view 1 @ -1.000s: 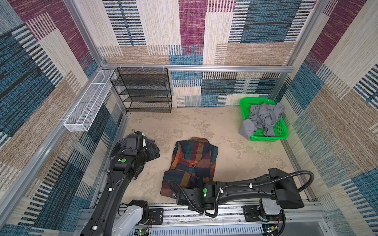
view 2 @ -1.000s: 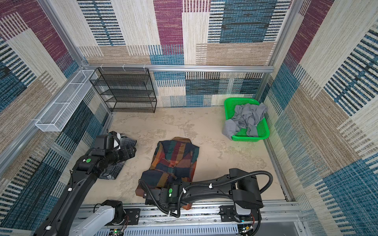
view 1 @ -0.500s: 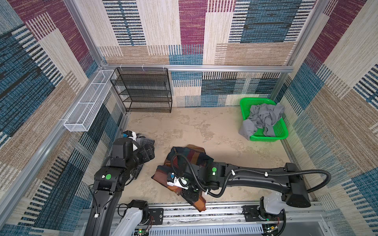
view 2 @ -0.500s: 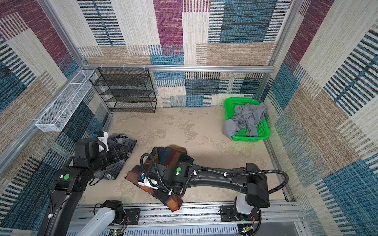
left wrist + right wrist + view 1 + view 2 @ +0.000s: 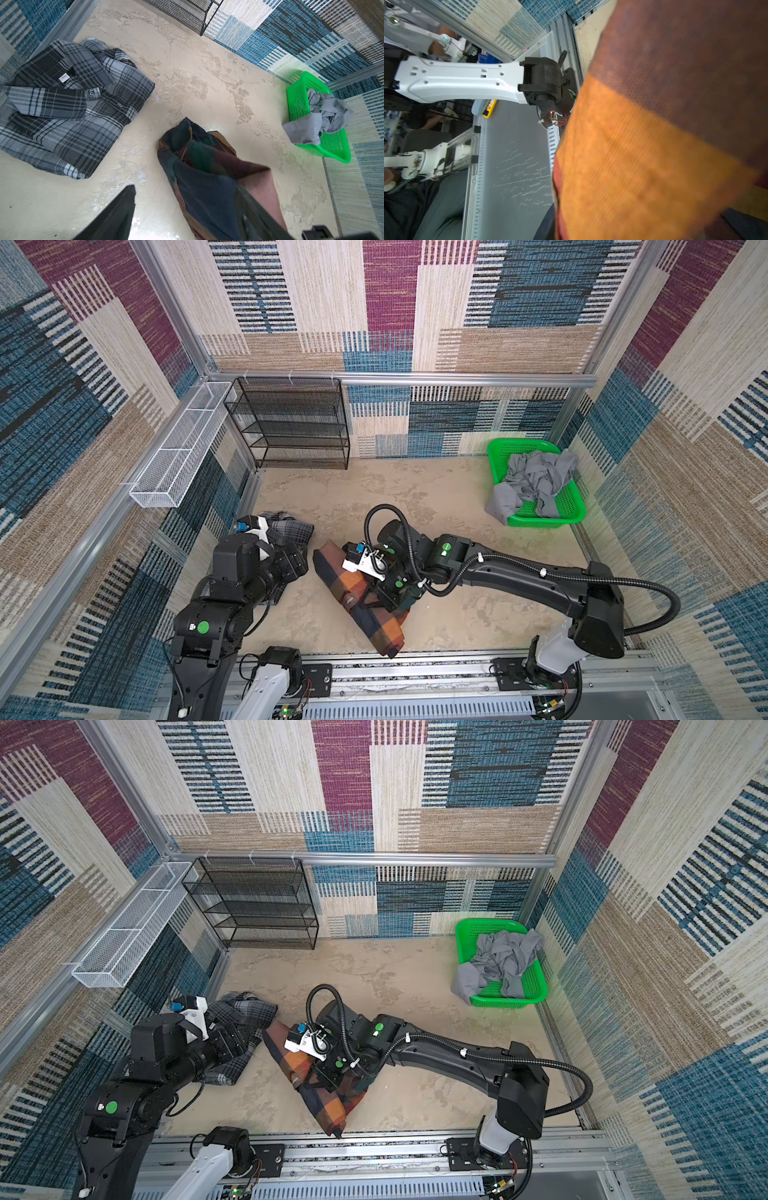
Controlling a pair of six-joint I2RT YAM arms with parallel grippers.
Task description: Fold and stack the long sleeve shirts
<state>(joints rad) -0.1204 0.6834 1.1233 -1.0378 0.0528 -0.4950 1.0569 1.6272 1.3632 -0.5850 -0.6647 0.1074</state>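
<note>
Pinching the hanging orange-navy plaid shirt (image 5: pixel 384 628), the right gripper (image 5: pixel 368 600) hovers just right of the folded grey plaid shirt (image 5: pixel 68 108), nearer the spread-open left gripper (image 5: pixel 298 568).

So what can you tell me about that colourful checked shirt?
The checked shirt is soft cloth in large orange, navy, dark red and green squares. It is bunched into a long bundle, slanting above the floor near the front rail. The right tool is shut on its middle. Whether its ends touch the floor is unclear.

Bright even light; soft shadows; plaid shirt (image 5: pixel 654 145) blurred near lens.
</note>
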